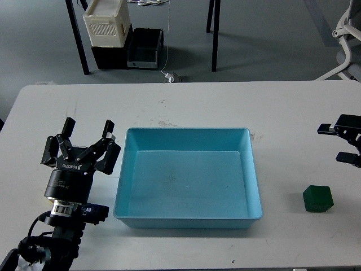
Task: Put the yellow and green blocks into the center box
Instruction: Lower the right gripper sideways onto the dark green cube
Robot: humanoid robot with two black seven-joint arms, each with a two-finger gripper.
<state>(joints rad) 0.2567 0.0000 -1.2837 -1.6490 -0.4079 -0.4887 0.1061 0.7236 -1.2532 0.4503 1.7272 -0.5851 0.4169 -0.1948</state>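
One Green Cube Waiting, No Yellow In Sight

Right of the light-blue tray (189, 217), which lies empty, the dark green block (318, 199) sits on the white table (186, 104). It looks small, rigid and light; opposite flat faces are where I'd pinch it. The right gripper (338, 143), just beyond the block, has its fingers spread. The left gripper (87, 134), beside the tray's left wall, stands open and holds nothing. No yellow block shows.

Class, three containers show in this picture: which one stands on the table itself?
The light-blue tray stands on the white table, between the two arms. The white slotted crate and the black bin are on the floor beyond the table.
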